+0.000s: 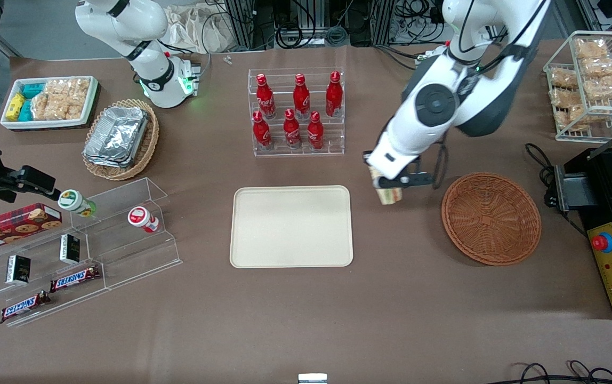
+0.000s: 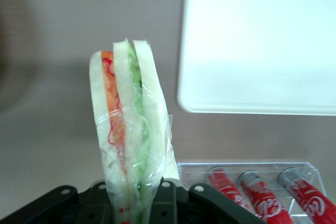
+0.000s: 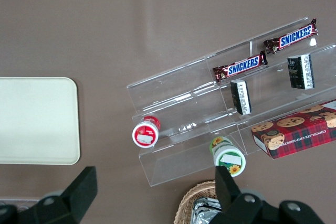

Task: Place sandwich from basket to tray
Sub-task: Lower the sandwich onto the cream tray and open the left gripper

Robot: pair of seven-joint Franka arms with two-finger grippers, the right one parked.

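My hand is closed on the sandwich and holds it in the air above the bare desk, between the tray and the basket. In the wrist view the sandwich stands upright between my fingers, with its orange and green layers inside clear wrap, and the tray is near it.

The round reddish-brown basket has nothing in it and lies toward my end of the desk. The tray also carries nothing. Farther from the front camera than the tray stands a clear rack with six red bottles in two rows; the same bottles show in the wrist view.

Toward the parked arm's end there are a tan wicker basket with foil containers, a white bin of snack packets, and clear stepped shelves with Snickers bars, a cookie box and two small jars.

At my end stand a wire rack with wrapped pastries and a black machine with a red button.

The desk is covered in plain brown. Cables and metal frames are at the edge farthest from the front camera.
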